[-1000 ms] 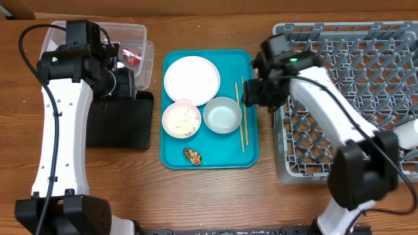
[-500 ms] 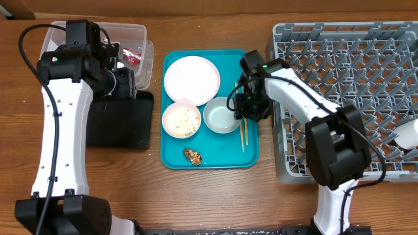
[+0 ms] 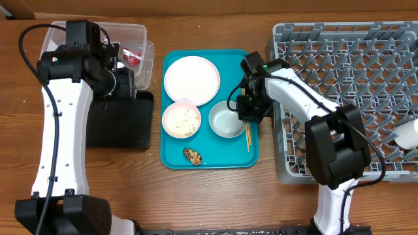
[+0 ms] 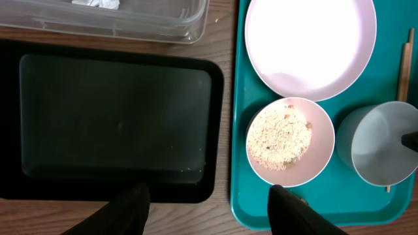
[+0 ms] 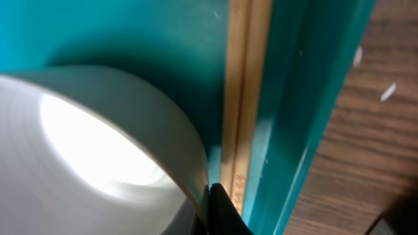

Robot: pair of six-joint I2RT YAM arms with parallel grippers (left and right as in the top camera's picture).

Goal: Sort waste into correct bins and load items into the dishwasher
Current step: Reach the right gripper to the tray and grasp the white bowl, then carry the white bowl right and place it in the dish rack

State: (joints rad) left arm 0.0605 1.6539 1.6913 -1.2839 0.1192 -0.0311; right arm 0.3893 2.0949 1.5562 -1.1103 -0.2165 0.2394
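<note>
Left gripper [image 4: 208, 190]: fingers wide apart and empty, hanging over the far edge of the black tray [image 4: 117, 117], by the clear tub.
Right gripper [image 3: 247, 112]: low on the right side of the teal tray, at the chopsticks [image 3: 247, 134]. The wrist view shows both dark fingers closed on the rim of the blue-grey bowl [image 5: 98, 150], beside the chopsticks.
Chopsticks: side by side, flat along the teal tray's right edge, just beside the blue-grey bowl.
Plate [image 3: 191, 79]: upper part of the teal tray, empty.
White bowl [image 4: 320, 153]: below the plate, holding rice scraps [image 4: 281, 137].
Brown lump [image 3: 192, 155]: on the teal tray's near edge, below the white bowl.
Clear tub [image 3: 98, 39]: top left of the table [image 3: 196, 196], behind the black tray. It holds a red wrapper [image 3: 132, 57] and a tissue [image 4: 96, 2].
Rack [image 3: 353, 98]: right of the teal tray, with a white cup [image 3: 408, 134] at its right edge.
</note>
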